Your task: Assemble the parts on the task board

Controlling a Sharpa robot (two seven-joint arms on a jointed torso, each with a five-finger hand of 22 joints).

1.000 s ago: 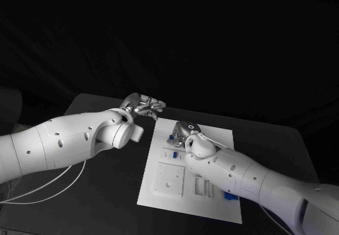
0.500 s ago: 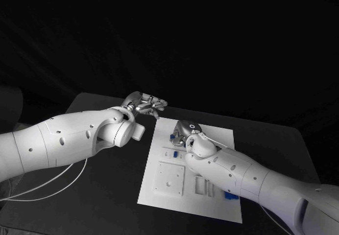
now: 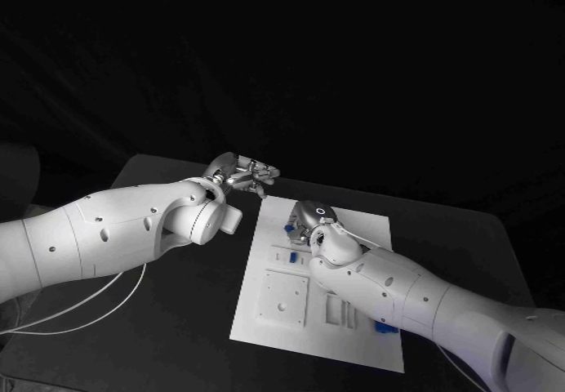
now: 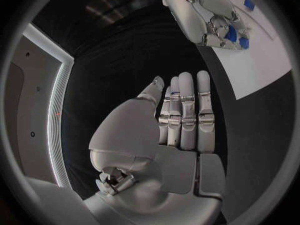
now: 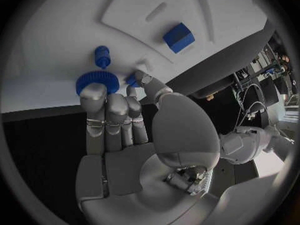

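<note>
The left hand (image 3: pixel 242 175) hangs over the desk (image 3: pixel 176 327) beside the far left corner of the task board (image 3: pixel 367 347), fingers straight, side by side, holding nothing. The right hand (image 3: pixel 309 222) reaches down onto the board's far end, its fingertips (image 5: pixel 95 92) on a blue gear (image 5: pixel 94 82) and a small blue part half hidden under the thumb; whether it grips them I cannot tell. A blue peg (image 5: pixel 102 56) and a blue block (image 5: pixel 177 37) lie on the board near the gear.

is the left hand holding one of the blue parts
No, the left hand is held flat with straight fingers, nothing in it, over the black table.
</note>
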